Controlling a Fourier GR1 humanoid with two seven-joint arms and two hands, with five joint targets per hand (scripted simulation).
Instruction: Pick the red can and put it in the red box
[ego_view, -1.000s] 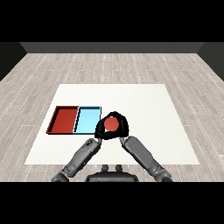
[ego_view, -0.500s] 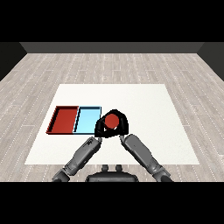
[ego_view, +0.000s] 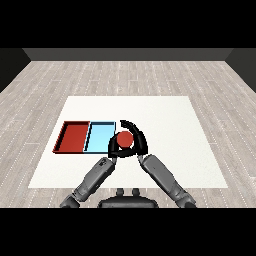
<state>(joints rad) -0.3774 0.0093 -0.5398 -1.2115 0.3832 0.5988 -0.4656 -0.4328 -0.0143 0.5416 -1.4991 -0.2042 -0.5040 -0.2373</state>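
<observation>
Right hand (ego_view: 139, 142) is curled around the red can (ego_view: 124, 139), held just beside the light blue tray's (ego_view: 99, 137) right edge. Leftward, the red tray (ego_view: 73, 137) adjoins it on the white surface (ego_view: 165, 125). Left hand's fingers cannot be told.

A white table (ego_view: 165, 125) stands in the middle of the room, its top a plain flat rectangle that widens toward the viewer. Around it on every side lies a floor (ego_view: 125, 77) of pale grey-brown wooden planks, their long seams running across the view. At the far end a low dark grey wall (ego_view: 128, 54) closes the room. The light is even, with no strong shadows
</observation>
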